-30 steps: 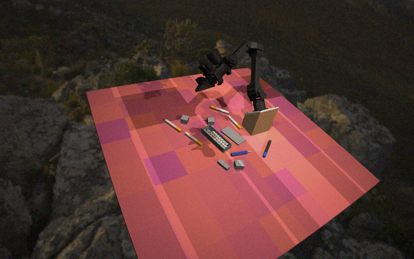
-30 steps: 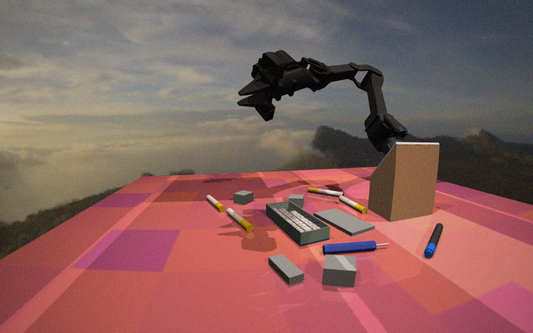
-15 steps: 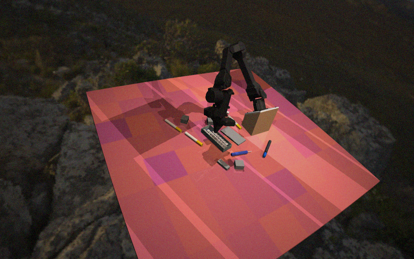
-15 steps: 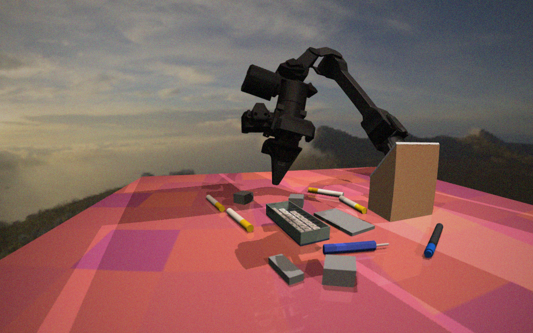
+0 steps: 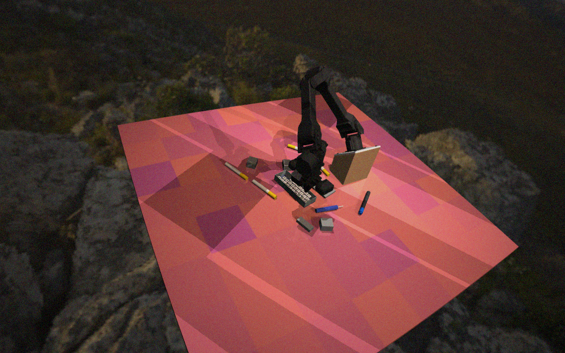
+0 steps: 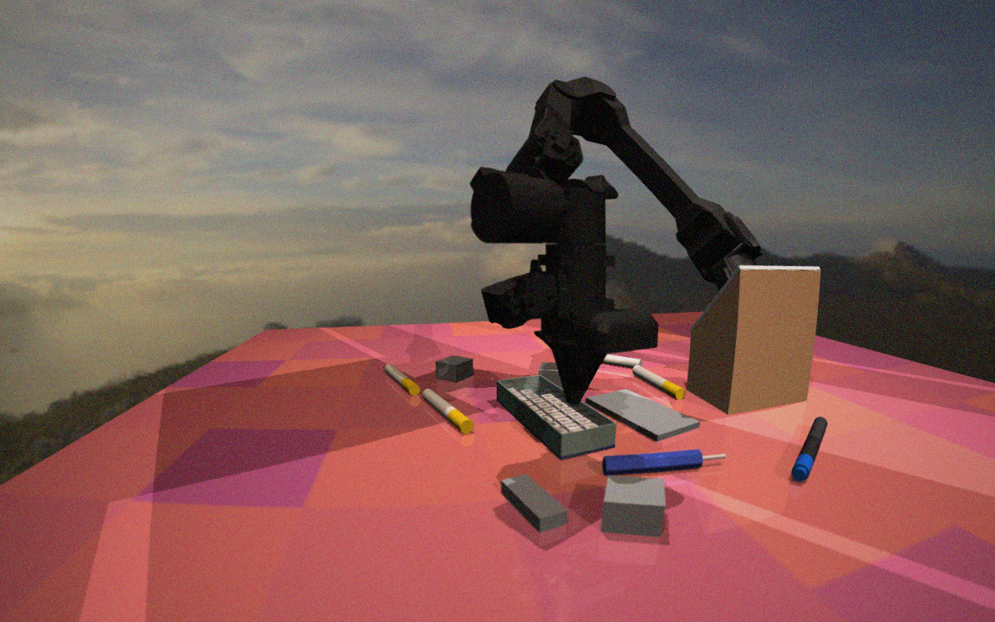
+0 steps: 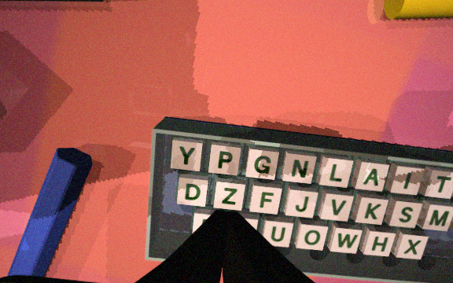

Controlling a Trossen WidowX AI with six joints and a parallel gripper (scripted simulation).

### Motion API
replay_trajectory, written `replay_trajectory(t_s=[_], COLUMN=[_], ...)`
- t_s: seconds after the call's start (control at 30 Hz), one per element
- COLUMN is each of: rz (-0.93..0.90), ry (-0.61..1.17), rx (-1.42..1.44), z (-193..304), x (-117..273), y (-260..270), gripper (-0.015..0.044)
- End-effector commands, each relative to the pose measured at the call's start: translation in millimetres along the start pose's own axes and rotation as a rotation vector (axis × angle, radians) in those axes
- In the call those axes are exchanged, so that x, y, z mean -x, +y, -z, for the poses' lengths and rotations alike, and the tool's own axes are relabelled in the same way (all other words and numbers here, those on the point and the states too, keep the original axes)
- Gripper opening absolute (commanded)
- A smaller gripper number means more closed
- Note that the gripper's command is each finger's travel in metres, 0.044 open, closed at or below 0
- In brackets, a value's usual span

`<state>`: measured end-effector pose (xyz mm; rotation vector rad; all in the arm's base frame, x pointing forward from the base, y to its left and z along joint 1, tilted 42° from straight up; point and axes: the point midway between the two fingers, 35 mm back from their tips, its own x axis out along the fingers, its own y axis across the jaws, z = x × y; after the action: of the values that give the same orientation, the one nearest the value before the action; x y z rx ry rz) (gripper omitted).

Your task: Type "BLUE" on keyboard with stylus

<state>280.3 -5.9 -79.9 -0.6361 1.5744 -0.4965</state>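
The stylus (image 5: pixel 326 209) (image 6: pixel 652 462) (image 7: pixel 49 212), a blue barrel with a thin white tip, lies on the table beside one short end of the keyboard. The keyboard (image 5: pixel 294 189) (image 6: pixel 555 415) (image 7: pixel 301 203) is a dark tray of pale keys with green letters. My gripper (image 5: pixel 306 189) (image 6: pixel 577 399) (image 7: pixel 224 222) points down, shut and empty, with its fingertips over the keyboard. In the wrist view they are just below the Z key and cover much of the bottom row left of U. L and U are readable; I cannot make out B or E.
A flat grey slab (image 6: pixel 642 413) lies beside the keyboard. A tan wedge-shaped box (image 5: pixel 359 166) (image 6: pixel 771 340) stands beyond it. A black marker with a blue cap (image 5: pixel 364 202) (image 6: pixel 808 448), several white-and-yellow markers (image 5: pixel 264 189) (image 6: pixel 447 410) and grey blocks (image 5: pixel 326 224) (image 6: pixel 633 506) lie around.
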Motion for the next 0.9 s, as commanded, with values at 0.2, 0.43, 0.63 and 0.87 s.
replay_trajectory(t_s=[0.2, 0.43, 0.63, 0.87], rz=[0.012, 0.014, 0.014, 0.015], ry=[0.008, 0.009, 0.009, 0.009], rx=[0.004, 0.004, 0.004, 0.004], z=[0, 1, 1, 0], x=[-1, -1, -1, 0], y=[-49, -59, -59, -108], gripper=[0.0000, 0.0000, 0.0000, 0.0000])
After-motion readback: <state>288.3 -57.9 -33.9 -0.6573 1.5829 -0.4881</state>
